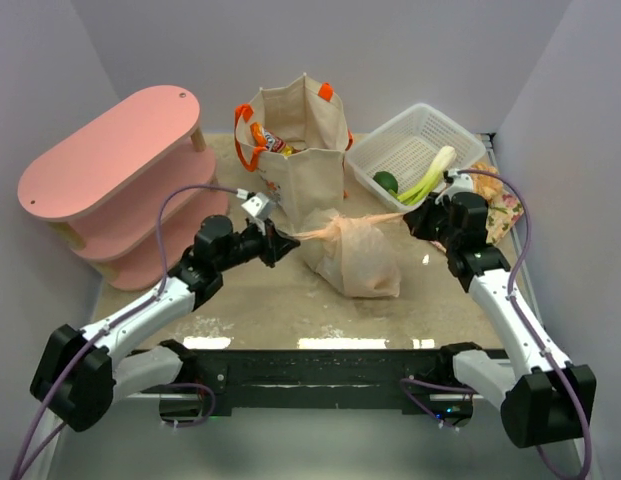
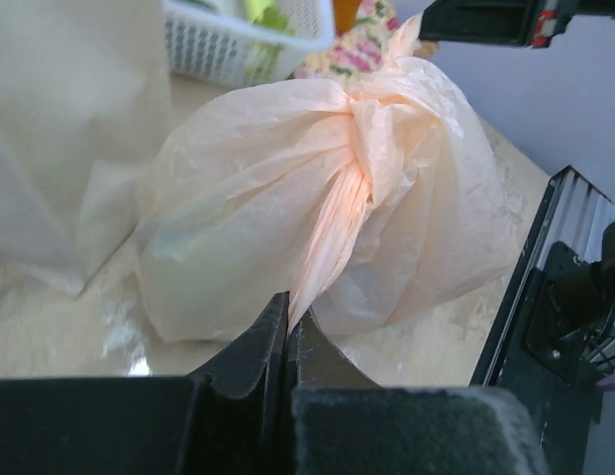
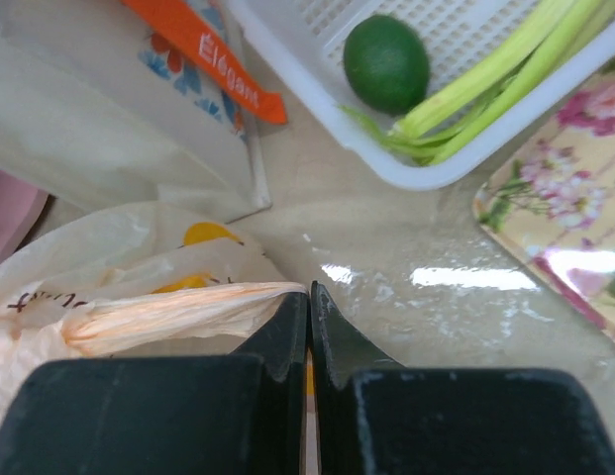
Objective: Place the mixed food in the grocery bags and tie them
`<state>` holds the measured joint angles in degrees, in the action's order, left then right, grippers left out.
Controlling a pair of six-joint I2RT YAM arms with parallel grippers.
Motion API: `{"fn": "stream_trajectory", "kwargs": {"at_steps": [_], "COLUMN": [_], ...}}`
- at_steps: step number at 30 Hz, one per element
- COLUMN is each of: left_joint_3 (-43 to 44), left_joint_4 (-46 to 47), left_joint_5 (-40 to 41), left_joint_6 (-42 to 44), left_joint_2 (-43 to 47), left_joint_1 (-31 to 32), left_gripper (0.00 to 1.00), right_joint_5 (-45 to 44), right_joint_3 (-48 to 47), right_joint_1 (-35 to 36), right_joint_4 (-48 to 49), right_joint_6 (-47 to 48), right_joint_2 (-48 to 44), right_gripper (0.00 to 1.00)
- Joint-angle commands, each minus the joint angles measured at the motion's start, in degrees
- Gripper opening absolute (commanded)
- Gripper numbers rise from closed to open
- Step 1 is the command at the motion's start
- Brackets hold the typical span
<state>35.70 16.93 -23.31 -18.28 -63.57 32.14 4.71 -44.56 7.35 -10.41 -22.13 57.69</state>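
Note:
The peach plastic bag (image 1: 355, 258) sits full at the table's middle, knotted at its top (image 2: 371, 119). My left gripper (image 1: 277, 243) is shut on one stretched handle strip (image 2: 327, 237) left of the knot. My right gripper (image 1: 418, 217) is shut on the other strip (image 3: 178, 307), pulled taut to the right. The beige canvas tote (image 1: 302, 160) with orange handles stands behind, with a snack packet (image 1: 265, 140) inside. A green round vegetable (image 3: 386, 61) and a leek (image 3: 505, 71) lie in the white basket (image 1: 415, 150).
A pink three-tier shelf (image 1: 115, 180) stands at the left. A floral pink mat (image 3: 574, 208) lies right of the basket, under my right arm. The black rail (image 1: 320, 375) runs along the near edge.

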Motion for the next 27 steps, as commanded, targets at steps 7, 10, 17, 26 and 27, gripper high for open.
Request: {"fn": "stream_trajectory", "kwargs": {"at_steps": [7, 10, 17, 26, 27], "left_joint_3": [-17.77, -15.85, -4.80, 13.49, 14.56], "left_joint_4": [-0.67, -1.54, -7.50, -31.50, -32.65], "left_joint_5": [1.60, 1.43, -2.89, 10.20, 11.00], "left_joint_6": [-9.05, -8.09, -4.49, 5.88, 6.67], "left_joint_2": [8.90, 8.64, 6.18, 5.83, 5.39], "left_joint_1": [-9.46, -9.46, -9.38, -9.90, -10.34], "left_gripper": [0.00, 0.00, 0.63, 1.00, 1.00], "right_joint_5": [-18.33, -16.41, 10.37, 9.19, 7.96], "right_joint_3": [10.37, 9.23, 2.47, -11.34, -12.56], "right_joint_1": [-5.68, -5.68, -5.42, 20.66, 24.68], "right_joint_4": [8.74, 7.87, 5.32, -1.53, -2.58], "right_joint_6": [-1.87, -0.90, 9.46, 16.93, 17.90], "right_joint_2": [5.68, 3.84, -0.47, 3.47, 4.87], "right_gripper": [0.00, 0.00, 0.46, 0.99, 0.98]}}
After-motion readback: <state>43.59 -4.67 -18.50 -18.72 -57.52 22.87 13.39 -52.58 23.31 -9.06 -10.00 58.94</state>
